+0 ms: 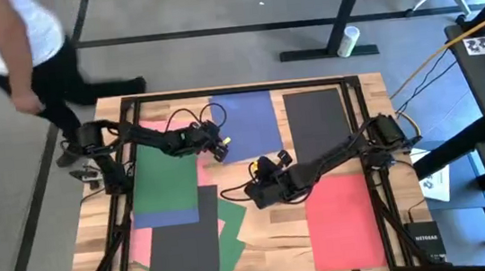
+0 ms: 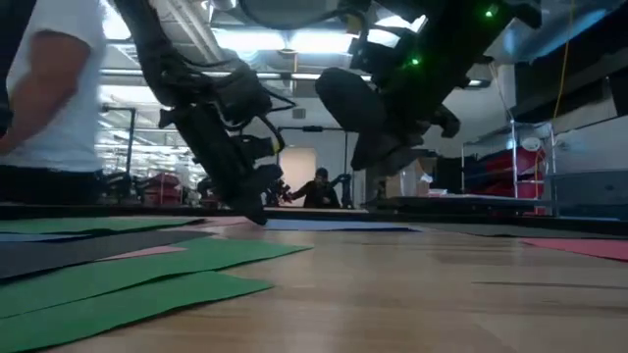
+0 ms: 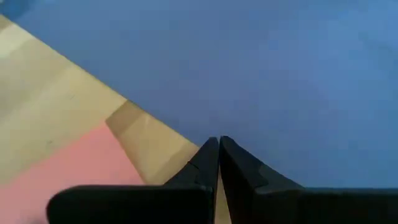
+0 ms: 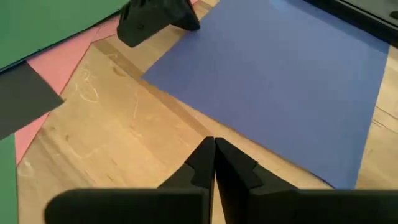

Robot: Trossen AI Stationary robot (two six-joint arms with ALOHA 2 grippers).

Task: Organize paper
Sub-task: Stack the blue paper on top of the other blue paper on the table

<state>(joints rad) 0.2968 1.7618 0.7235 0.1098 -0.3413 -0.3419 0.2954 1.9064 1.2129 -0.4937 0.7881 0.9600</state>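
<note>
Left wrist view: the left pincer [image 3: 219,146], fingers pressed together, tips down at the blue sheet [image 3: 261,68]'s near corner on the tabletop [image 3: 56,99]. Paper is light, floppy, slippery; I'd lift an edge. Right pincer [image 4: 214,149], also closed, waits at the sheet's 5 o'clock.

High view: straight down over the whole tabletop [image 1: 262,233], both arms and some floor beyond. Low view: level with the tabletop [image 2: 412,294] surface, facing across it into the room, arms close overhead. Left wrist view: very near, aimed down past the closed left pincer [image 3: 219,142] at the blue sheet [image 3: 261,74]. Right wrist view: somewhat farther back, past the closed right pincer [image 4: 214,143]; same blue sheet [image 4: 273,81] shared, left pincer visible beside it.
</note>
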